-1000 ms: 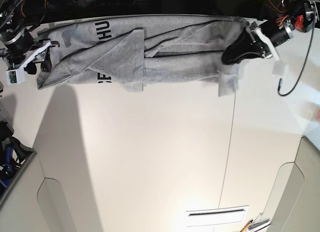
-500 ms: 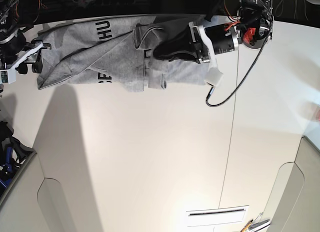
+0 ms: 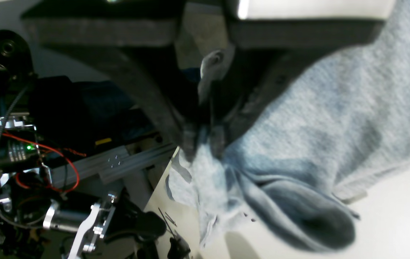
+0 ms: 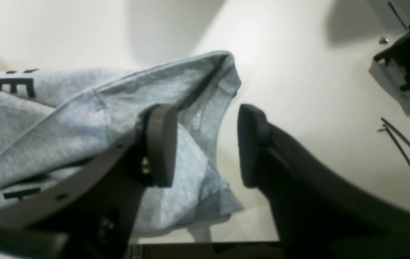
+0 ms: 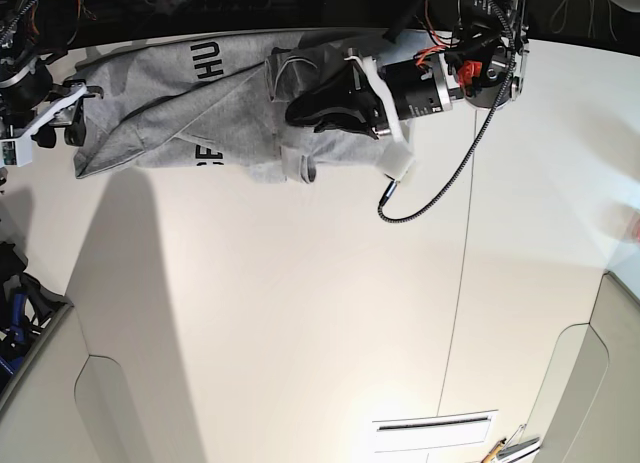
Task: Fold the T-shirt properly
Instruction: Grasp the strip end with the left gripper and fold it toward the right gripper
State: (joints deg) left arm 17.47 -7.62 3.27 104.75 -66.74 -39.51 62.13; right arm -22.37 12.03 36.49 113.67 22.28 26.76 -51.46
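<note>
Two grippers noted: left gripper pinches the T-shirt hem, carrying it across the table; right gripper stands spread. Advice: lay edges square before release

One T-shirt, two arms, two grippers: left gripper, right gripper, one white table

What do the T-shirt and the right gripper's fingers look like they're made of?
T-shirt: soft knit, likely cotton jersey, heather grey and matte; the mottled fleck and limp folds suggest it, with printed black lettering. Fingers of the right gripper: dark grey, matte, smooth-edged pads, probably moulded plastic or rubber; which one cannot be told.
</note>
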